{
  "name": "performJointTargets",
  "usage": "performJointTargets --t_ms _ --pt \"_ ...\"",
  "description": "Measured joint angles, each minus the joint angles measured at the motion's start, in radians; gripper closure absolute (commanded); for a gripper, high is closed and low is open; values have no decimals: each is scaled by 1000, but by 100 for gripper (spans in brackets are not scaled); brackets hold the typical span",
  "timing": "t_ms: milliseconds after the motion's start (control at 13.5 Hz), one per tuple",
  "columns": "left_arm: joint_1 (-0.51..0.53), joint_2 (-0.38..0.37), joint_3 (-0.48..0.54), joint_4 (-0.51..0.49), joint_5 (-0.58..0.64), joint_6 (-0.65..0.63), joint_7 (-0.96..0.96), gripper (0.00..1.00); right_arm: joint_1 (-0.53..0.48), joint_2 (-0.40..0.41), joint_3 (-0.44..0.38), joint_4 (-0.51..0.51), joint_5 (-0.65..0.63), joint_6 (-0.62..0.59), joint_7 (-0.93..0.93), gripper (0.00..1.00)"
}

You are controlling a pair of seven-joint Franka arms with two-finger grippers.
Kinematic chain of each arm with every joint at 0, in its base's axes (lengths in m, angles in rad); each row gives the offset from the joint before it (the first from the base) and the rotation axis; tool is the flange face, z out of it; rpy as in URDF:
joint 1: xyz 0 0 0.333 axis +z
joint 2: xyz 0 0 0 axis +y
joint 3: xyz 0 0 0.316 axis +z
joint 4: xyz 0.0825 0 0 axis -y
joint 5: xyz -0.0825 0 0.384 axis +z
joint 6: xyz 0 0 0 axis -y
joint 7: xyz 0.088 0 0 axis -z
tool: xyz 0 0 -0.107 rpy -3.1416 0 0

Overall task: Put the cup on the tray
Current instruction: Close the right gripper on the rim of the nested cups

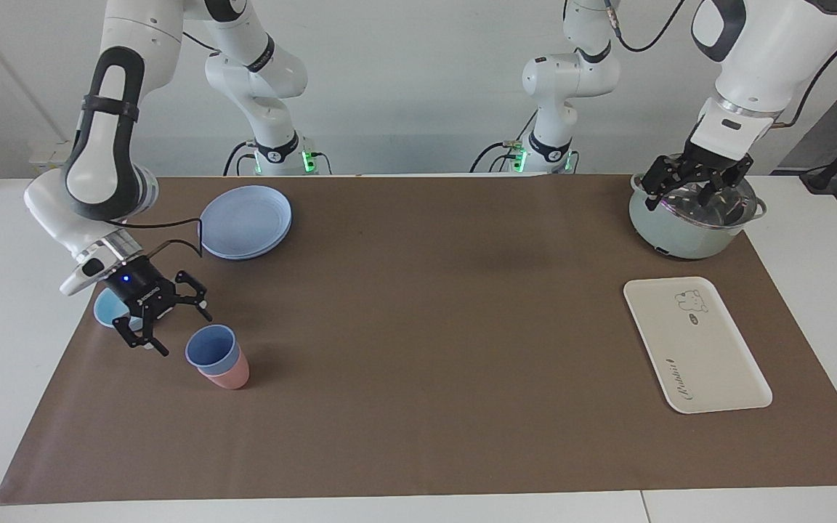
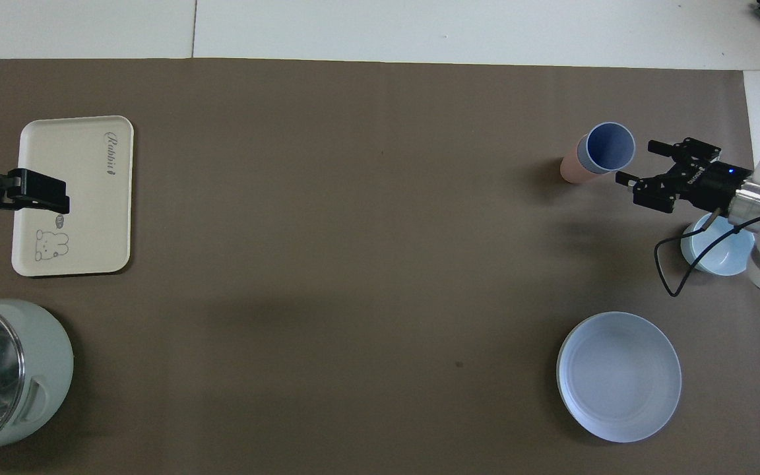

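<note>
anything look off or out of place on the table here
Yes: the periwinkle-blue plastic cup is nested inside a pink plastic cup of the same shape, near the right arm's end, so it must be pulled free first. Nothing is spilled, tipped or damaged.

1. Two glossy white jointed arms with dark grey joint panels.
2. Black two-finger right hand [image 1: 171, 323], blue indicator light, looping black cable.
3. Black left hand [image 1: 691, 190]; bases lit green.
</note>
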Motion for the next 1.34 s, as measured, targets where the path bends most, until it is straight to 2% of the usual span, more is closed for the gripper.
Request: performJointTargets --t_ms 148,223,1039,1336 --pt "0 0 0 0 0 0 0 0 1 61 2 10 148 -9 -157 0" --pt "0 0 0 0 0 0 0 0 3 79 4 18 173 -15 -180 0" --pt "0 0 0 0 0 0 0 0 57 104 10 30 224 -13 -218 0" --pt "0 0 0 0 0 0 0 0 98 110 10 28 316 31 -272 0"
